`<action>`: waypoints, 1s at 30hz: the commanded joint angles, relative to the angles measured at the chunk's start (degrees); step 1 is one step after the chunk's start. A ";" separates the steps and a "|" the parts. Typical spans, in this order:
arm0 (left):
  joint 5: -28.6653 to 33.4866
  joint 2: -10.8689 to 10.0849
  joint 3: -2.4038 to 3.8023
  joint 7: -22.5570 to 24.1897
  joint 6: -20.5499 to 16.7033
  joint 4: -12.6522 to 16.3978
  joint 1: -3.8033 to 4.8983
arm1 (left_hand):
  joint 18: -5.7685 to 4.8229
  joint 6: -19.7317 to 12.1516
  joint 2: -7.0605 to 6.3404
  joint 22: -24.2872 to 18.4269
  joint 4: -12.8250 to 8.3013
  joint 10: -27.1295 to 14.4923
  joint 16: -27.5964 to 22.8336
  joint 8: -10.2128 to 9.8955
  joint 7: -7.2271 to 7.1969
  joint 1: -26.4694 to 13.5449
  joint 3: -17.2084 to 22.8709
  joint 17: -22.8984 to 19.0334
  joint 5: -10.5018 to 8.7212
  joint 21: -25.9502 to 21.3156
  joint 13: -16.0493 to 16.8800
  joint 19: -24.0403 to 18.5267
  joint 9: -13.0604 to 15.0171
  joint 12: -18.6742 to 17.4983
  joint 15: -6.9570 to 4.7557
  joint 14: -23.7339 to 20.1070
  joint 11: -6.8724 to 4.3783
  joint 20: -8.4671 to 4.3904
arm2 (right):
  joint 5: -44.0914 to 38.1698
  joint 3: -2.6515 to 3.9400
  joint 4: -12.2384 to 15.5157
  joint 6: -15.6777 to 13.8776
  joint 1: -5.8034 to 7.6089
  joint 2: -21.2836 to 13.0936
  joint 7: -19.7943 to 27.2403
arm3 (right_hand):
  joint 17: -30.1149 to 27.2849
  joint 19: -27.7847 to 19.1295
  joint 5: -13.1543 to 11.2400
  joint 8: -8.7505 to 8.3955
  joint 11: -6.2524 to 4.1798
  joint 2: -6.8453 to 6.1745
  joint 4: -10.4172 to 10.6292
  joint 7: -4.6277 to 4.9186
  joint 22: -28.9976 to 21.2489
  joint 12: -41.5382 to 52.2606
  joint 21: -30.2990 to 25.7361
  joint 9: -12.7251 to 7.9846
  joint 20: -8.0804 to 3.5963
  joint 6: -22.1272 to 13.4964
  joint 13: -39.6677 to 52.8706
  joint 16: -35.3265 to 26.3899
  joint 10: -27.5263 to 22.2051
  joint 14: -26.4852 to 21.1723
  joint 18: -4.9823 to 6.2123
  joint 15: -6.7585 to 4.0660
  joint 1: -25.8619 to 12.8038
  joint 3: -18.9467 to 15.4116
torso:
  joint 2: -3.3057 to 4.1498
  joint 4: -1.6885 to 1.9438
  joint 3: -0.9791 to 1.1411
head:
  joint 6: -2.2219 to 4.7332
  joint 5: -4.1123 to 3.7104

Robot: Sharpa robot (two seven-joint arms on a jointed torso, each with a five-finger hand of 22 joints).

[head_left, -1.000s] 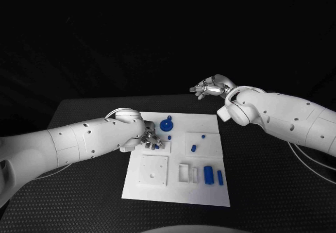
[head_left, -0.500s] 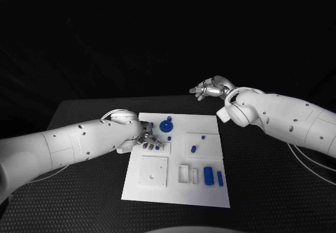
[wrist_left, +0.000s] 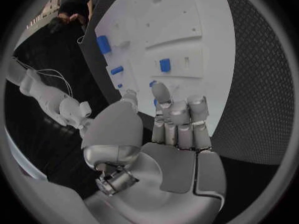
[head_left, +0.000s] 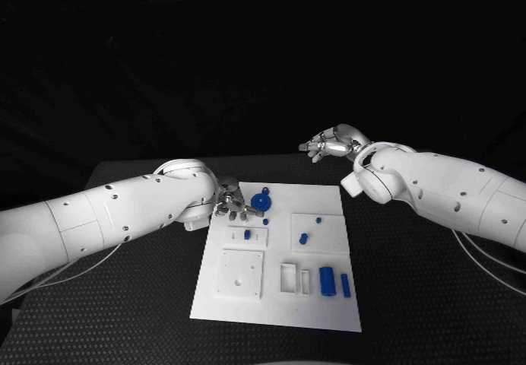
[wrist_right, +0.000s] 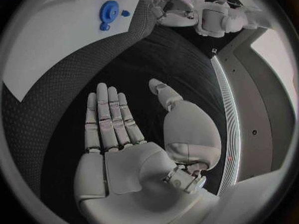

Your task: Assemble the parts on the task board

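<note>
The task board (head_left: 280,258) lies flat on the black worktop (head_left: 416,289), its long axis running from the robot's body toward the far edge. The parts are small blue pieces that look like rigid moulded plastic; judge them light, stiff, smooth and liable to slip or roll if pinched off-centre. At the far end of the board sits a blue wheel-shaped part (head_left: 261,200), lying flat with its axis upright; take it across its rim from opposite sides. Near the close right corner two blue cylinders lie side by side, a thick one (head_left: 327,279) and a thin one (head_left: 344,284), both with their long axes parallel to the board's long side; grip each across its middle, square to that axis, to prevent it rolling. A short blue block (head_left: 248,235) rests on a raised white pad, and two small blue pegs (head_left: 305,238) sit on the neighbouring pad; whether they are seated or loose cannot be told. The left hand (head_left: 229,204) hovers at the board's far left edge, just beside the wheel; the left wrist view shows its fingers (wrist_left: 179,119) curled side by side and holding nothing. The right hand (head_left: 331,143) is raised beyond the board's far right corner, well apart from all parts, palm flat, fingers (wrist_right: 107,117) straight and empty.
</note>
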 commanded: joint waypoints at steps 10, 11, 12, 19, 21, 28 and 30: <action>5.44 1.60 0.12 4.41 -4.00 -9.97 2.61 | -4.46 -6.91 3.58 -4.10 -0.07 -6.15 -11.82 -1.99 4.18 11.60 -2.76 -5.10 3.00 -8.98 -6.48 -4.79 -8.63 -10.10 4.14 -4.65 3.92 -4.05 | -0.05 0.00 -1.19 0.47 -0.02 -0.12 0.44 | 0.10 -0.23 0.15 0.24 0.05 0.12 -0.29 0.92 0.10 0.27 -0.25 -0.06 0.06 -0.39 -0.11 -0.34 -0.27 -0.36 -0.19 0.12 0.30 0.01 | 0.16 -0.21 -0.06 | 1.57 0.04; 5.36 1.92 0.12 4.47 -4.01 -10.71 2.69 | -4.56 -7.07 3.63 -4.18 -0.05 -6.01 -12.04 -1.97 4.23 11.76 -2.89 -5.14 3.07 -9.16 -6.63 -4.70 -9.04 -10.33 4.23 -4.53 3.96 -4.04 | -0.05 0.00 -1.21 0.48 -0.02 -0.14 0.44 | 0.10 -0.23 0.15 0.24 0.05 0.13 -0.29 0.92 0.11 0.27 -0.25 -0.06 0.07 -0.39 -0.11 -0.34 -0.27 -0.36 -0.19 0.12 0.30 0.01 | 0.16 -0.21 -0.07 | 1.57 0.04; 5.02 2.33 0.12 4.61 -3.90 -11.63 2.82 | -4.66 -7.29 3.59 -4.25 -0.07 -5.87 -12.27 -1.96 4.31 11.77 -3.11 -5.16 3.13 -9.35 -6.79 -4.60 -9.58 -10.59 4.28 -4.41 4.02 -4.05 | -0.05 0.00 -1.23 0.48 -0.03 -0.16 0.42 | 0.10 -0.22 0.16 0.24 0.05 0.14 -0.28 0.92 0.11 0.27 -0.25 -0.06 0.07 -0.38 -0.11 -0.34 -0.26 -0.36 -0.18 0.12 0.30 0.02 | 0.19 -0.21 -0.06 | 1.63 0.03; 4.18 6.02 0.12 4.96 -0.76 -18.34 3.19 | -5.11 -7.80 5.15 -4.53 -0.02 -5.93 -13.57 -1.34 4.60 10.62 -3.18 -5.22 4.03 -10.51 -7.50 -4.76 -11.82 -11.92 4.59 -4.59 4.29 -4.08 | -0.06 0.00 -1.30 0.42 -0.03 0.09 0.35 | 0.11 -0.20 0.19 0.26 0.04 0.21 -0.28 0.92 0.13 0.30 -0.26 -0.06 0.07 -0.37 -0.13 -0.34 -0.25 -0.34 -0.17 0.11 0.31 0.04 | 0.26 -0.32 0.03 | 1.66 -0.23; 4.09 7.12 0.11 4.63 1.46 -19.93 3.18 | -5.20 -8.04 4.91 -4.48 -0.03 -6.03 -13.75 -1.24 4.71 10.87 -3.26 -5.17 4.60 -10.66 -7.58 -4.90 -12.20 -12.13 4.68 -4.73 4.36 -4.08 | -0.06 0.00 -1.28 0.52 -0.03 0.17 0.35 | 0.11 -0.20 0.19 0.26 0.04 0.22 -0.28 0.92 0.13 0.30 -0.26 -0.06 0.07 -0.37 -0.13 -0.34 -0.25 -0.34 -0.17 0.11 0.31 0.05 | 0.29 -0.44 0.01 | 1.68 -0.22; 4.06 10.55 -0.30 4.99 5.87 -25.49 2.81 | -6.30 -12.10 2.79 -4.30 -0.19 -9.49 -15.77 -1.66 6.42 12.61 -4.08 -5.07 16.36 -12.77 -8.18 -8.00 -15.41 -14.16 6.56 -8.39 6.17 -2.77 | -0.06 0.00 -0.90 0.55 -0.04 0.21 0.34 | 0.15 -0.14 3.58 0.33 0.06 0.35 -0.43 0.94 0.42 0.49 -0.49 -0.17 0.18 -0.39 -0.41 -0.33 -0.29 -0.36 -0.10 0.11 0.45 0.34 | 0.58 -0.76 0.05 | 1.86 0.19; 4.06 11.18 -0.42 5.08 6.61 -26.75 2.62 | -6.42 -12.46 2.44 -4.03 -0.16 -9.87 -15.79 -1.19 6.63 13.29 -4.25 -4.84 19.53 -12.96 -8.08 -8.38 -16.14 -14.20 6.71 -8.86 6.36 -2.52 | -0.08 0.00 -0.87 0.54 -0.03 0.21 0.32 | 0.15 -0.14 3.63 0.33 0.06 0.34 -0.44 0.94 0.43 0.50 -0.50 -0.18 0.19 -0.39 -0.42 -0.33 -0.29 -0.36 -0.10 0.11 0.45 0.33 | 0.69 -0.89 0.06 | 2.03 0.29</action>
